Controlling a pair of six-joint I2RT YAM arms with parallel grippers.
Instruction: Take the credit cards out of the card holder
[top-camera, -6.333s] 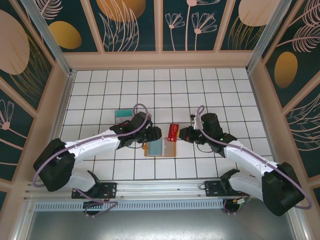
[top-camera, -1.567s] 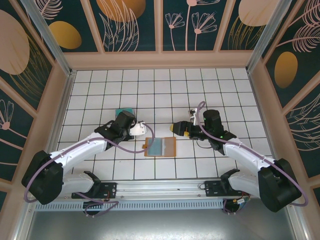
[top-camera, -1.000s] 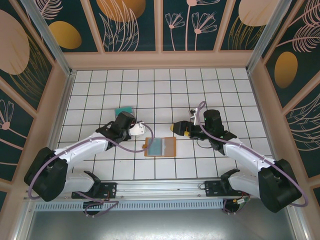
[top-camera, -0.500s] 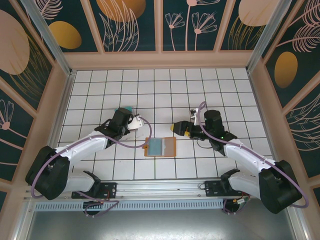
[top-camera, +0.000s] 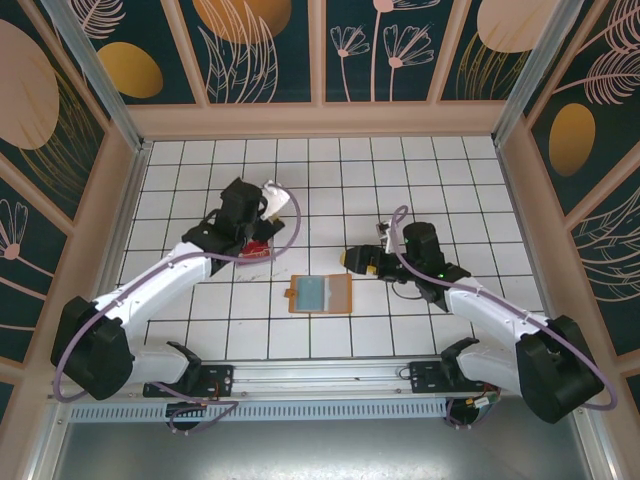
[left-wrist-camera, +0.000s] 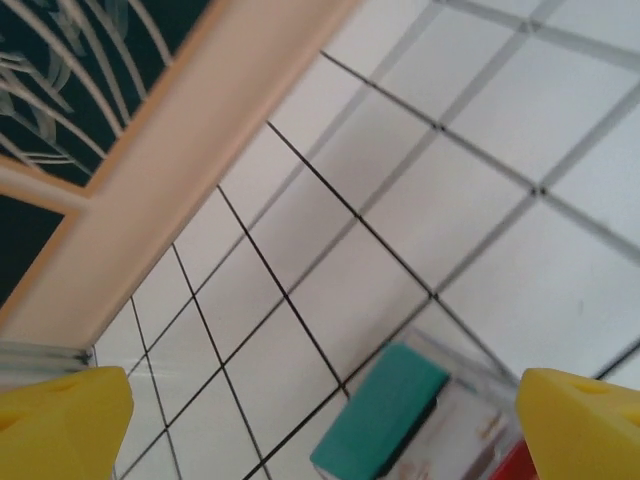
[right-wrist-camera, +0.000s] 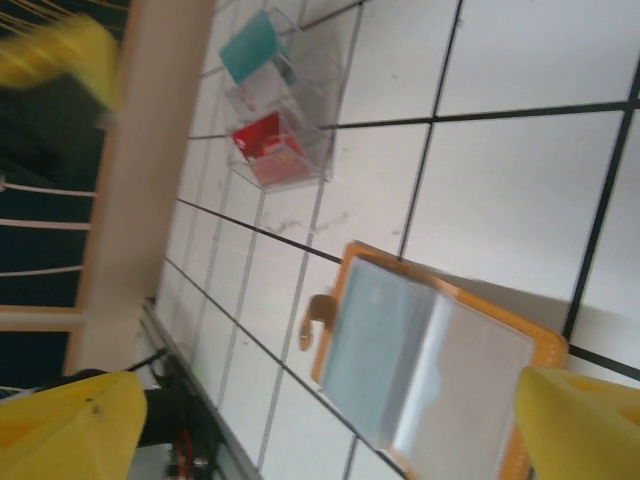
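Observation:
The orange card holder (top-camera: 341, 294) lies open on the white tiles, a pale blue card (top-camera: 311, 293) in its left sleeve. In the right wrist view the card holder (right-wrist-camera: 500, 335) and the pale blue card (right-wrist-camera: 385, 345) lie between my fingers. My right gripper (top-camera: 352, 262) hovers open just beyond the holder's far right corner, holding nothing. My left gripper (top-camera: 245, 215) is open and raised over a clear box (top-camera: 262, 252) that holds a red card (top-camera: 258, 247). The left wrist view shows a teal card (left-wrist-camera: 385, 410) in that box, below my open left gripper (left-wrist-camera: 320, 430).
The clear box (right-wrist-camera: 300, 110) with a teal card (right-wrist-camera: 250, 45) and a red card (right-wrist-camera: 262, 135) stands left of the holder. The wooden left wall (top-camera: 95, 215) runs well to the left of it. A small orange strap (top-camera: 292, 291) sticks out from the holder's left edge.
My left gripper has opened wide and pulled up and back from the clear box, where a red card now shows. The right gripper has stayed in place.

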